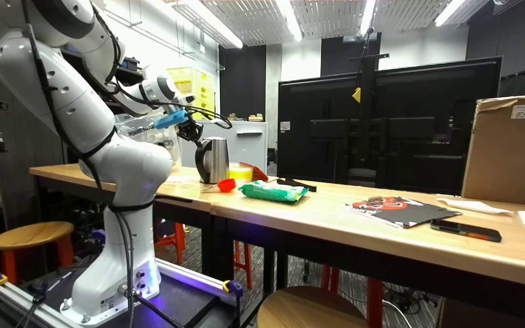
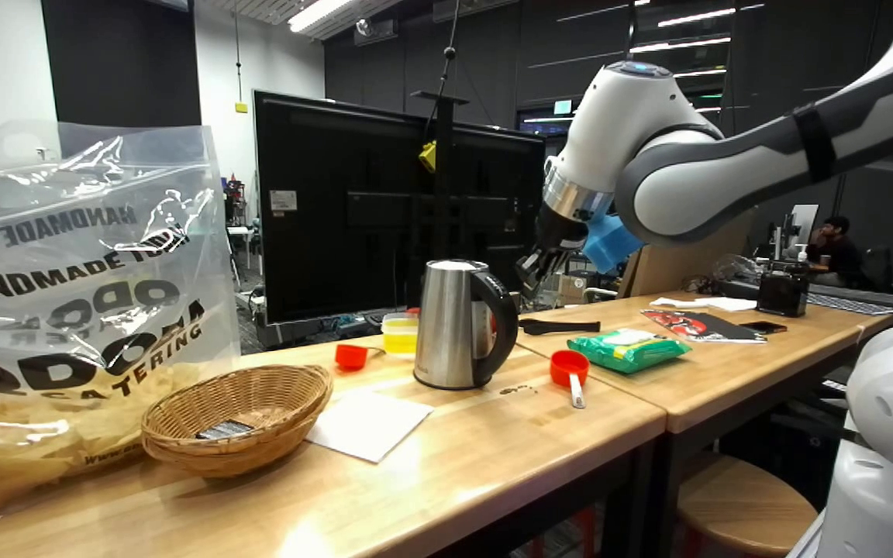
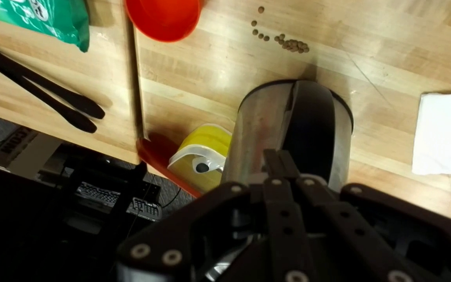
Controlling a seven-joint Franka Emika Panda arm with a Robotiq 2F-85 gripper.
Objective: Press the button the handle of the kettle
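The kettle (image 1: 218, 159) is an upright brushed-steel vessel with a black handle (image 1: 202, 163). It stands on the wooden table, and in an exterior view its body (image 2: 446, 333) has the handle (image 2: 504, 322) on the arm's side. My gripper (image 2: 529, 285) is tilted down at about the height of the handle's top, with a small gap to it there. In an exterior view the fingertips (image 1: 198, 143) appear close to the handle's upper end. In the wrist view the fingers (image 3: 276, 154) are together, empty, and overlap the kettle (image 3: 257, 137) beside its handle (image 3: 311, 125). I cannot make out the button.
A red measuring cup (image 2: 570, 363) and a green packet (image 2: 629, 350) lie near the kettle. A yellow-filled tub (image 3: 210, 141) with a red lid stands close behind it. Black tongs (image 3: 33, 84), a wicker basket (image 2: 237, 449) and a plastic bag (image 2: 90, 310) are also on the table.
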